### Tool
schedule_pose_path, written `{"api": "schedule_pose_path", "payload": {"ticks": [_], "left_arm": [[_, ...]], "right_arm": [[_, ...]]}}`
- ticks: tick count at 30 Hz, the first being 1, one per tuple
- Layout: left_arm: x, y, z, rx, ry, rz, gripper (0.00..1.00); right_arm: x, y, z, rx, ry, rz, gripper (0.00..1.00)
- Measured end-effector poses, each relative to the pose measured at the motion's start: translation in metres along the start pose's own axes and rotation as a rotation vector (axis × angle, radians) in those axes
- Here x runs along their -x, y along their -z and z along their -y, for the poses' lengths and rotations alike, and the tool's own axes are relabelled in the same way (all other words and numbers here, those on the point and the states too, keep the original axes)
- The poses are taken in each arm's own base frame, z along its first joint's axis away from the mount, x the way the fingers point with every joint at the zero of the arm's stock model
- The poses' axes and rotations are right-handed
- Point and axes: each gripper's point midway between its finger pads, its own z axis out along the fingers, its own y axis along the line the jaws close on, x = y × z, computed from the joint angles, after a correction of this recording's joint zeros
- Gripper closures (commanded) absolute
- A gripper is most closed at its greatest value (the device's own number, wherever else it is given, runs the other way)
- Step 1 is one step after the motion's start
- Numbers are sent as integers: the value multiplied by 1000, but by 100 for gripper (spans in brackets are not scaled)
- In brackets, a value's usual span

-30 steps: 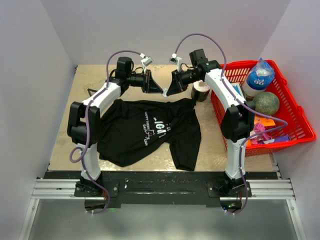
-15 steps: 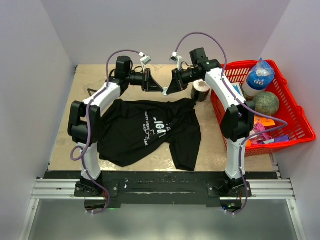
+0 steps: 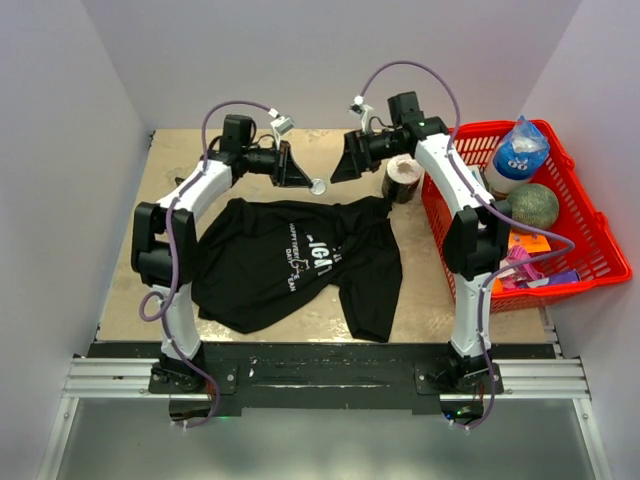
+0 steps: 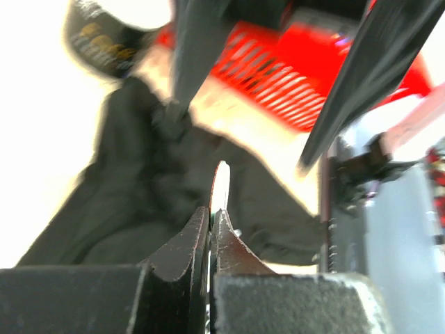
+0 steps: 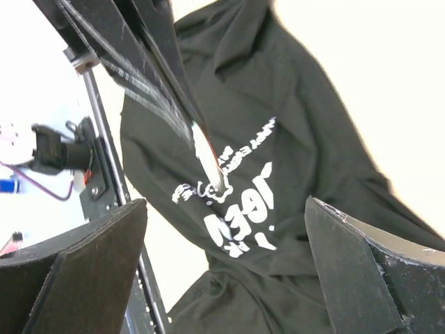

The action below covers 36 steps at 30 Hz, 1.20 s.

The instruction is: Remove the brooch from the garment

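Note:
The garment (image 3: 290, 260), a black T-shirt with white lettering, lies crumpled on the table in front of both arms. My left gripper (image 3: 308, 181) hangs above its far edge, shut on a small thin pale piece, the brooch (image 3: 317, 185). From the left wrist the brooch (image 4: 220, 182) is a light sliver sticking out past the closed fingertips (image 4: 201, 229), clear of the garment (image 4: 139, 195) below. My right gripper (image 3: 338, 172) stands open just to the right, apart from the brooch. Between the right gripper's (image 5: 226, 202) spread fingers I see the brooch (image 5: 208, 161) over the lettering of the garment (image 5: 313, 139).
A dark tape roll (image 3: 403, 180) stands right of the shirt, beside the right arm. A red basket (image 3: 600, 262) at the right edge holds a bottle (image 3: 518, 150), a green ball (image 3: 535, 205) and smaller items. Walls close in the table on three sides.
The right gripper has opened, let go of the brooch and drawn back to the right. The left gripper has shifted slightly left, keeping the brooch.

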Motion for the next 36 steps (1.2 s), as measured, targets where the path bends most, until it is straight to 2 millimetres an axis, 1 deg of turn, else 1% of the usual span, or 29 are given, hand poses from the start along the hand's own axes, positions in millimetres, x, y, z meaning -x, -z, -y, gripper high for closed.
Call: {"api": "schedule_pose_path", "payload": {"ticks": [3, 6, 7, 9, 12, 13, 16, 18, 19, 21, 25, 28, 30, 33, 36], "left_arm": [[-8, 24, -19, 108, -36, -38, 100], [-17, 62, -35, 246, -82, -103, 100], [-19, 81, -41, 311, -117, -136, 100], [-26, 125, -47, 455, -199, -221, 100], [-28, 190, -46, 644, -347, -347, 100], [-30, 217, -41, 714, -408, -403, 100], [-32, 269, -35, 852, -536, -536, 100], [-40, 294, -40, 914, -595, -636, 100], [-46, 301, -45, 924, -608, -684, 100], [-61, 310, -64, 929, -623, -783, 100], [-82, 315, -108, 941, -630, -861, 100], [-93, 317, -130, 950, -643, -892, 100], [-94, 318, -140, 960, -654, -900, 100], [-89, 321, -153, 988, -687, -908, 100], [-86, 322, -162, 1009, -715, -906, 100]], "right_arm": [[7, 20, 18, -37, -18, 42, 1], [12, 42, 39, -113, -28, 74, 1], [13, 48, 44, -137, -25, 81, 1], [15, 57, 51, -181, -17, 90, 1], [16, 59, 54, -209, -6, 92, 1], [16, 58, 55, -217, -3, 90, 1], [17, 57, 57, -231, -4, 90, 1], [18, 57, 57, -234, -3, 94, 1], [19, 56, 58, -234, -5, 96, 1], [19, 56, 58, -236, -11, 99, 1], [21, 56, 61, -253, -15, 103, 1], [22, 57, 64, -269, -14, 108, 1], [23, 57, 66, -278, -13, 111, 1], [23, 57, 68, -287, -15, 113, 1], [21, 56, 69, -290, -21, 109, 1]]}}
